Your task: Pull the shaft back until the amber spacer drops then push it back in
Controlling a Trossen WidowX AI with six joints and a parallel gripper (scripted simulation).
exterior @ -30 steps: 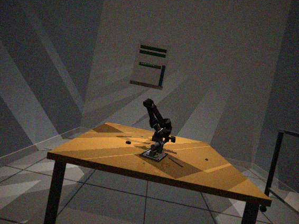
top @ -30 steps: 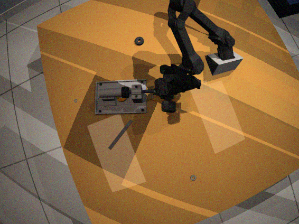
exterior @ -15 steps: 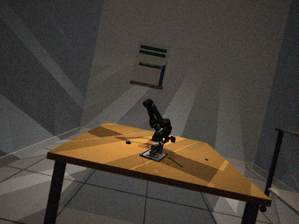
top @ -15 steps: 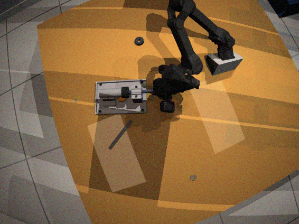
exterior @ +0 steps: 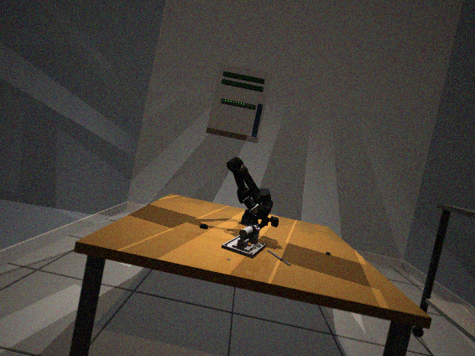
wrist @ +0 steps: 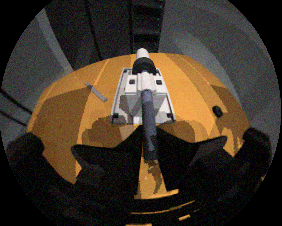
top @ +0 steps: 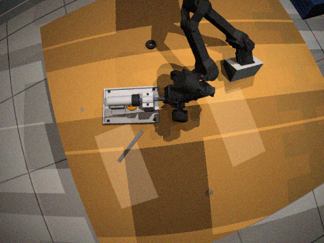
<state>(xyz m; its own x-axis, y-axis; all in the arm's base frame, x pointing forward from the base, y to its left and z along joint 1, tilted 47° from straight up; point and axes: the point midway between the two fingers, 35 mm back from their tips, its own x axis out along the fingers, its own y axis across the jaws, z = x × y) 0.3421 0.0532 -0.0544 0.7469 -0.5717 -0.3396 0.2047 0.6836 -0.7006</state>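
The white housing (top: pixel 118 100) (wrist: pixel 142 53) with a black collar (top: pixel 135 100) (wrist: pixel 144 66) lies along a grey base plate (top: pixel 115 118) (exterior: pixel 228 248). The amber spacer (top: pixel 131 108) (exterior: pixel 249 243) is off the shaft line, low beside the housing over the plate; whether it is flat at rest is unclear. The blue-grey shaft (top: pixel 159 99) (wrist: pixel 149 117) runs through the white bracket (top: pixel 147 95) (wrist: pixel 145 81) towards the collar; a short bit shows between them. Other spacers cannot be made out. My gripper (wrist: pixel 146 127) is shut on the shaft's outer end, right of the bracket in the top view.
A grey bar (top: pixel 130 146) (exterior: pixel 279 258) (wrist: pixel 96 92) lies beside the plate. A black ring (top: pixel 147 44) (exterior: pixel 204 226) (wrist: pixel 217 111) lies on the arm's side. Small washers lie left of the plate and near the front in the top view.
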